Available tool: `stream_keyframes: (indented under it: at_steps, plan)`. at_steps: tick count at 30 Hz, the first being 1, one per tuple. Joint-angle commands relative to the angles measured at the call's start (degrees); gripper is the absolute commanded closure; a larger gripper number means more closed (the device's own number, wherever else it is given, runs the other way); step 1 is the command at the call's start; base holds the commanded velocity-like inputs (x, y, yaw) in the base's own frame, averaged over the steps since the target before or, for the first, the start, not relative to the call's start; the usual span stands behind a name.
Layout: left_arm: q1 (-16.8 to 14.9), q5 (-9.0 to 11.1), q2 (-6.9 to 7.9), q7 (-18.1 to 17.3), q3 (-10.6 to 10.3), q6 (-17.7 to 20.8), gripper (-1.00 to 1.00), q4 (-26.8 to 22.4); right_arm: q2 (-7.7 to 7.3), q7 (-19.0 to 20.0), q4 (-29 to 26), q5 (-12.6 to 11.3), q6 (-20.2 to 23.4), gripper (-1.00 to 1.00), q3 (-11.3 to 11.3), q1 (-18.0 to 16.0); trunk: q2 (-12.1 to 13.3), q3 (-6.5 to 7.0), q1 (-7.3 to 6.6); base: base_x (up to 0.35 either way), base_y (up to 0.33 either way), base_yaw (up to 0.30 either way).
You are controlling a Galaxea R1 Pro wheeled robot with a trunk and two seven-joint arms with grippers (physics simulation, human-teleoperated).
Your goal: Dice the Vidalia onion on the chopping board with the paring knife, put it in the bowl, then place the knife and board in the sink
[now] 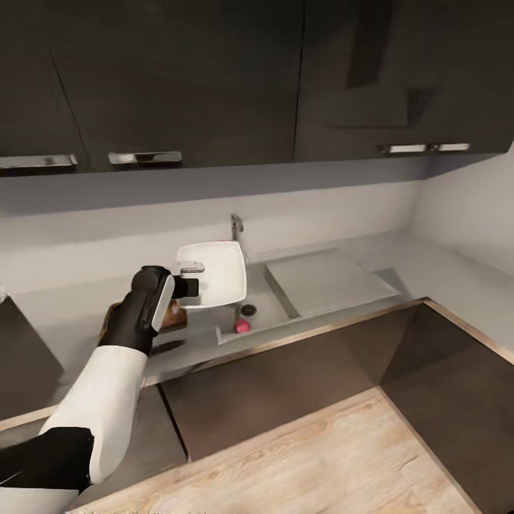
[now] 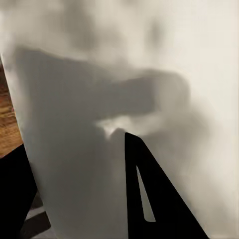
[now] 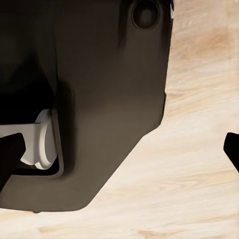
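Left end effector point(image 1: 191, 287): clamped on the bowl's point(image 1: 218, 275) near-left rim, bowl lifted beside the sink point(image 1: 268, 314).
Right end effector point(image 3: 124, 154): fingers apart over wooden floor point(image 3: 199, 164).
Chopping board point(image 1: 171, 315): on table point(image 1: 442, 271), left.

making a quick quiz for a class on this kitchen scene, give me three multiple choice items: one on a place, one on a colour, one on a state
1. Where does the small red thing lie?
A. on the drainboard
B. in the sink basin, near the drain
C. on the wooden floor

2. What colour is the bowl?
A. white
B. blue
C. black

3. How does the right tool stand?
A. shut on a knife
B. shut on the board
C. open, holding nothing

Answers:
1. B: the small red thing sits in the sink, just in front of the drain.
2. A: the bowl, gripped at its rim by the left tool, is plain white.
3. C: the right tool has its fingers far apart, with nothing between them.
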Motion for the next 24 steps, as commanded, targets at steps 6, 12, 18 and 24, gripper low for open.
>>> stream_keyframes:
  at_steps: [6,12,18,24]
  plan:
    - [-0.05,0.07,-0.01,0.11,0.11,0.21,1.0,0.05,-0.01,0.05,0.05,-0.27,-0.21,-1.0,0.44,-0.04,-0.12,0.16,0.03,0.0,0.3,0.254]
    - [-0.05,0.07,-0.01,0.11,0.11,0.21,1.0,0.31,-0.01,0.05,0.05,-0.27,-0.21,-1.0,0.42,-0.04,-0.12,0.45,0.03,0.0,0.3,0.255]
    - [-0.05,0.1,-0.01,0.11,0.11,0.21,1.0,0.54,-0.01,0.05,0.05,-0.27,-0.21,-1.0,0.37,-0.04,-0.12,0.73,0.03,0.0,0.3,0.255]
    - [-0.05,0.15,-0.01,0.11,0.06,0.21,1.0,1.7,-0.06,0.05,0.05,-0.27,-0.21,-1.0,0.37,-0.04,-0.12,0.92,0.03,0.0,0.3,0.195]
